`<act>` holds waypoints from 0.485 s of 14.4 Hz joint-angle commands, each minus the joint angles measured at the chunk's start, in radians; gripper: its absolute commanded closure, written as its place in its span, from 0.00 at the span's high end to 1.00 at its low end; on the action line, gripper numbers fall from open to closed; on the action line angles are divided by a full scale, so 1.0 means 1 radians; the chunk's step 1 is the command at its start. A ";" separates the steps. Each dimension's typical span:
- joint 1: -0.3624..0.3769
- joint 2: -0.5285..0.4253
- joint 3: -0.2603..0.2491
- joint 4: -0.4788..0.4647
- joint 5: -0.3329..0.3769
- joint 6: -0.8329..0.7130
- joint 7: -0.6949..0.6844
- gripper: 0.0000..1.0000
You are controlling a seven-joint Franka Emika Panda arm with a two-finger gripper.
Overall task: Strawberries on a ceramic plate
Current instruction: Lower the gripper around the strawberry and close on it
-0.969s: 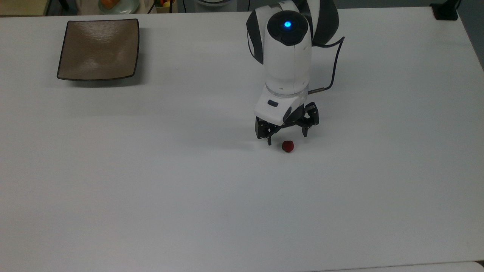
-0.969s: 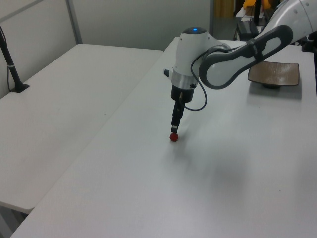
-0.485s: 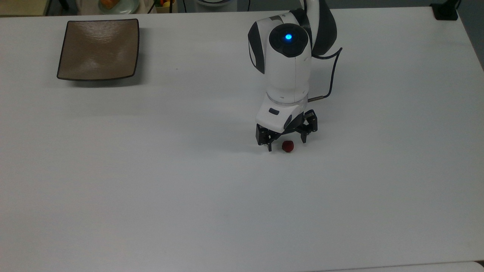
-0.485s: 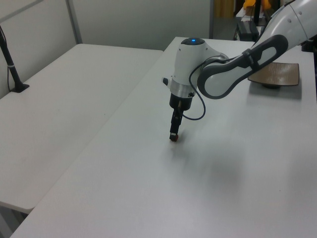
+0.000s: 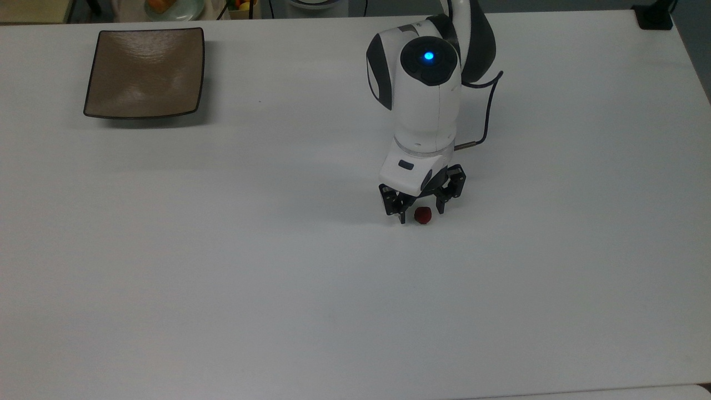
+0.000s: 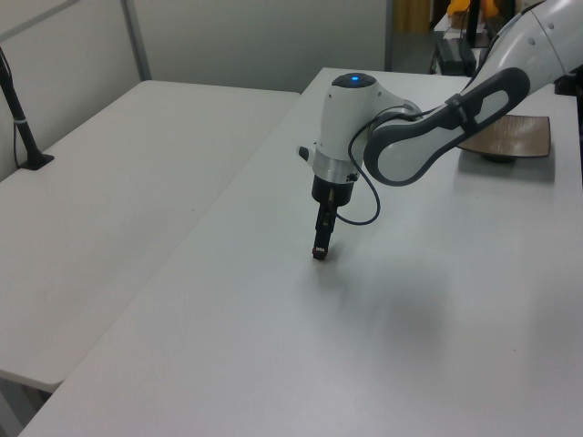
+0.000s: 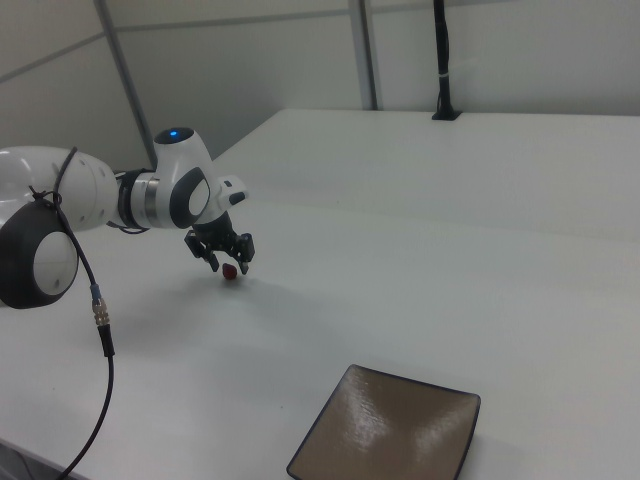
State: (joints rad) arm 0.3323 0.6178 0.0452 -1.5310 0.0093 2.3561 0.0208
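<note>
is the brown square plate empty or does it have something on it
Empty: the ceramic plate shows only bare glaze; the strawberry lies on the table.

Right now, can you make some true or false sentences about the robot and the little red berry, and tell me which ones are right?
1. The strawberry is lying on the white table. True.
2. The ceramic plate has a berry on it. False: the plate is bare.
3. The gripper is down at the strawberry with a finger on each side of it. True.
4. The plate is right next to the strawberry. False: it sits far off, near the table corner at the top view's upper left.
5. The plate is round. False: it is square.
</note>
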 commanded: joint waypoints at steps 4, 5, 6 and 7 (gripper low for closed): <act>0.005 0.008 0.001 0.006 -0.015 0.014 -0.004 0.21; 0.005 0.008 0.001 0.006 -0.015 0.014 -0.004 0.15; 0.005 0.008 0.001 0.006 -0.015 0.014 -0.004 0.13; 0.005 0.008 0.001 0.006 -0.014 0.014 -0.004 0.13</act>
State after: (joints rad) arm 0.3323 0.6188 0.0470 -1.5301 0.0087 2.3561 0.0207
